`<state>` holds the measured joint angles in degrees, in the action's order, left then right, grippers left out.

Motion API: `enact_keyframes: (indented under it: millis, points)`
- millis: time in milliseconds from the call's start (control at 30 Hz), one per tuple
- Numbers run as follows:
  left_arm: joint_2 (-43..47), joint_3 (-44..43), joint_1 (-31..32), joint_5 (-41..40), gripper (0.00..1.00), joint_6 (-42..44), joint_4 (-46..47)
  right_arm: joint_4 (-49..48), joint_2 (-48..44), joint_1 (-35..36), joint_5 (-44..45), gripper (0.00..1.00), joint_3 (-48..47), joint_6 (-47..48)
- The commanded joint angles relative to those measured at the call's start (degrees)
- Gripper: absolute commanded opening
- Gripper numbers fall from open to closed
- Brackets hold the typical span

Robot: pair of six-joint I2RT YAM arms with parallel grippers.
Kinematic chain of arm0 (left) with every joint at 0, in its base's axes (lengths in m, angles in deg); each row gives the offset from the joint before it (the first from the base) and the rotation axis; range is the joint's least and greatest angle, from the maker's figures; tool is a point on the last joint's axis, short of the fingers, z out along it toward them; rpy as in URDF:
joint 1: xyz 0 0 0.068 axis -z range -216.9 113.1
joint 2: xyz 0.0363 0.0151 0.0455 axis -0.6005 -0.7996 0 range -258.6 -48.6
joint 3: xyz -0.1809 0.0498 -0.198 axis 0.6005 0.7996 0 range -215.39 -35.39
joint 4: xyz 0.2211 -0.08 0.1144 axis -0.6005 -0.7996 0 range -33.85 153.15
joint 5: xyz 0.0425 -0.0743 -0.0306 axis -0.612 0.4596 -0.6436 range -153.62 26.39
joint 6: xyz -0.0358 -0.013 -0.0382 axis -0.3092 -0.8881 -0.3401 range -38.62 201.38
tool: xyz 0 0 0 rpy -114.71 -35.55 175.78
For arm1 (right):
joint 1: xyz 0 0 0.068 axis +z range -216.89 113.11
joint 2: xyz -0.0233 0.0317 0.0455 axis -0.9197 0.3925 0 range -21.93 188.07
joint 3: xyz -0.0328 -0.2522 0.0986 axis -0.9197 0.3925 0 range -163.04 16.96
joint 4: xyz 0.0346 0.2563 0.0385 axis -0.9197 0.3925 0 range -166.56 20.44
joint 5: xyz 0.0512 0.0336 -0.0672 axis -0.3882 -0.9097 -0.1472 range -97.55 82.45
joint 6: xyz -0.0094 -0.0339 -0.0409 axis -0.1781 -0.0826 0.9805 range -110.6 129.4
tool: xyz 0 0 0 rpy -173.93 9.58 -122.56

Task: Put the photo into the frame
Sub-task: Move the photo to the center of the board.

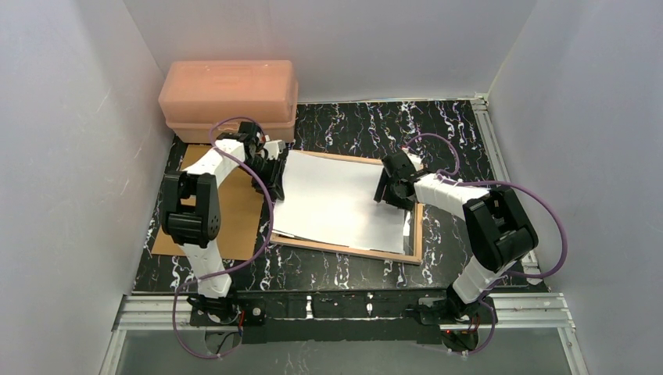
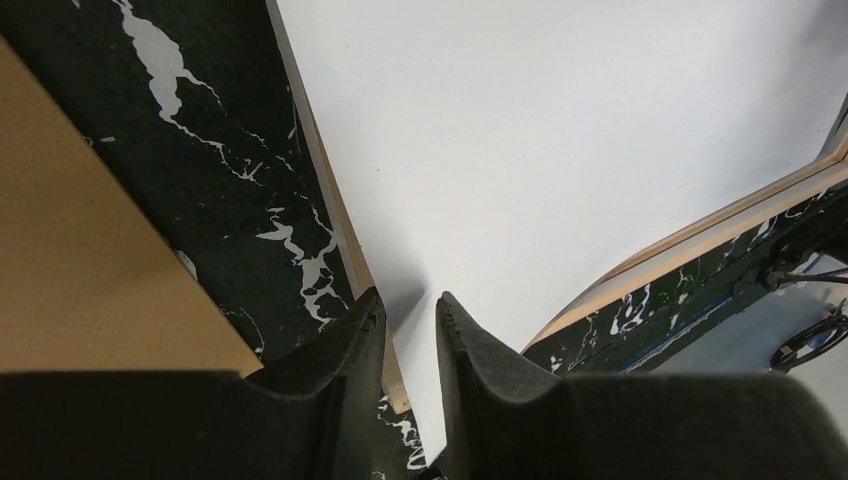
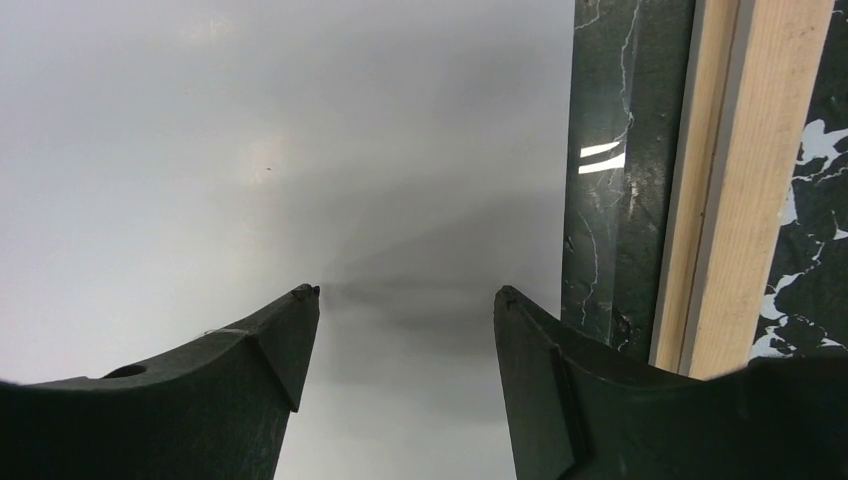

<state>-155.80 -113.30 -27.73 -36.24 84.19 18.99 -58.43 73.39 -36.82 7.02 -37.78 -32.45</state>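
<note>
Photo lies white back up across the frame in the top view, slightly skewed to it. The frame rests back up on the counter. A brown backing board lies just beside the frame's left rail, and a pink box stands beyond its far left corner. The left end effector sits at the frame's left rail. The right end effector is over the sheet, near the frame's right rail.

In the left wrist view the jaws stand at a narrow gap, straddling the left rail where the photo's edge meets it. I cannot tell whether they pinch either one.

In the right wrist view the jaws are wide apart and hold nothing, their tips low over the white back. A strip of clear pane shows between the photo's edge and the right rail, so the sheet looks not yet squared in the recess.

The print looks light, thin and floppy. Its glossy face should slide easily on the glass, and a hard pinch would likely crease it. A shallow hold at an edge or corner, or a flat press on the back to drag it, seems safest. The frame is stiff but its pane is fragile, so downward force should stay small.
</note>
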Motion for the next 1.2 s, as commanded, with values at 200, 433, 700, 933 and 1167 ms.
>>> enact_keyframes:
  millis: [200,433,700,933,1167]
  points:
    - [4.99,-2.54,-0.41,-0.27,0.17,0.53,-2.74,-3.16,2.11,1.10,-10.28,0.72,3.02,-2.56]
    - [5.69,-2.67,-2.19,-1.75,0.02,1.10,-4.11,-3.28,1.23,0.99,-12.02,0.73,1.98,-1.30]
    - [7.96,-2.20,-7.11,-3.50,0.00,4.73,-7.32,-2.58,0.34,0.51,-12.01,0.75,0.86,0.02]
    - [14.01,-2.06,-16.40,-10.98,0.00,12.50,-11.65,-0.59,-1.00,-0.39,-11.99,0.75,-1.05,2.42]
    - [18.30,-0.65,-28.64,-19.89,0.00,21.92,-14.41,1.03,-3.31,-0.54,-11.59,0.76,-3.34,3.57]
